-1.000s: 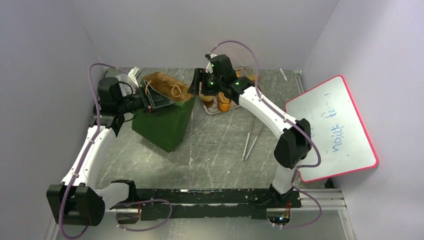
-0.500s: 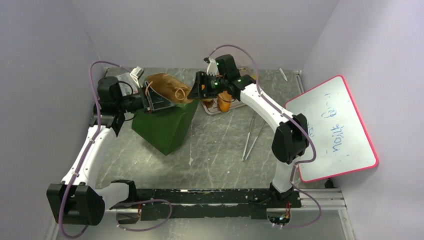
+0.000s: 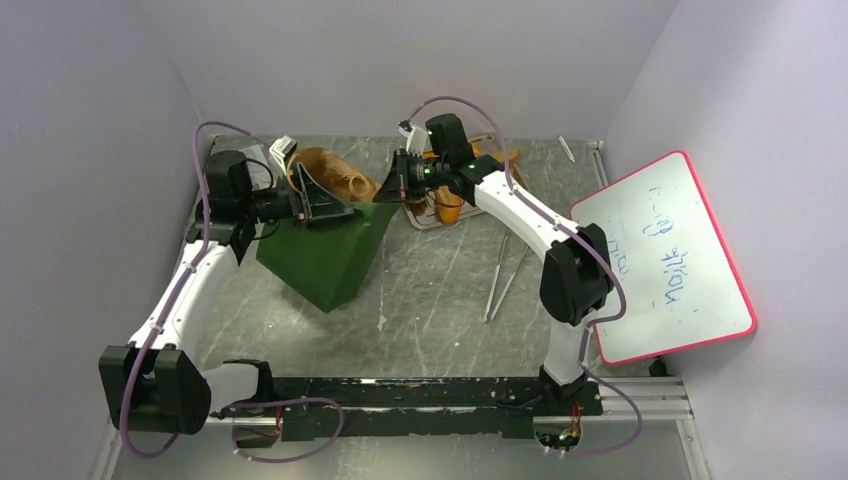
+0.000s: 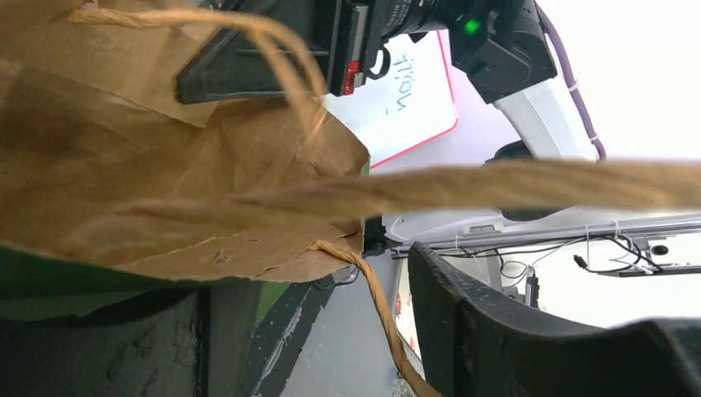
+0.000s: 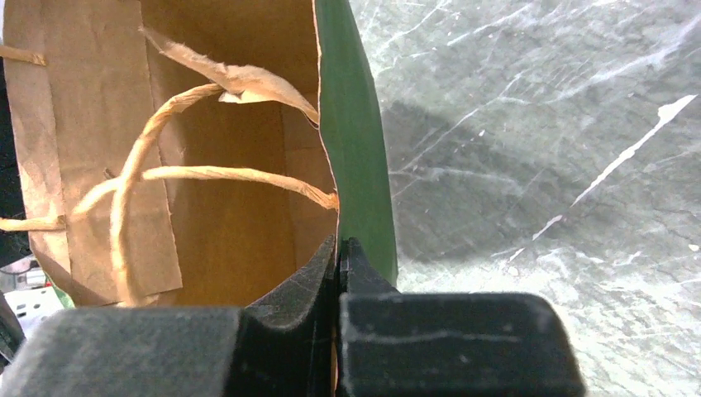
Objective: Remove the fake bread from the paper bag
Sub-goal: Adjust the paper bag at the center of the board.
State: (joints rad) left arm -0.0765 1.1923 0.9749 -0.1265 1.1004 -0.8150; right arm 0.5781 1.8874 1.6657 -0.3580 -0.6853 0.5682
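Grey marbled table (image 3: 440, 290), pale lilac walls on 3 sides. The paper bag (image 3: 320, 255) is held up at a tilt at centre left of the top view. Its green base points lower left and its brown mouth upper right, so the long axis runs along that diagonal.

Both arms meet at the mouth. The right gripper (image 3: 398, 183) comes in from the right and is clenched on the rim's edge, pinching the paper. The left gripper (image 3: 318, 203) sits at the rim's left side with its jaws apart. 1 tan handle cord (image 4: 496, 186) crosses the gap, and we see nothing clamped.

Fake bread (image 3: 450, 207): orange pieces lie on the grey tray (image 3: 418, 222), just right of the mouth and nearer the right arm. The part of the bag interior that the right wrist view shows holds no bread; deeper in is hidden.

Judgement: the cords across the opening could snag any reach inside.

A whiteboard (image 3: 665, 255) and 2 thin rods (image 3: 503, 277) lie well apart at right.
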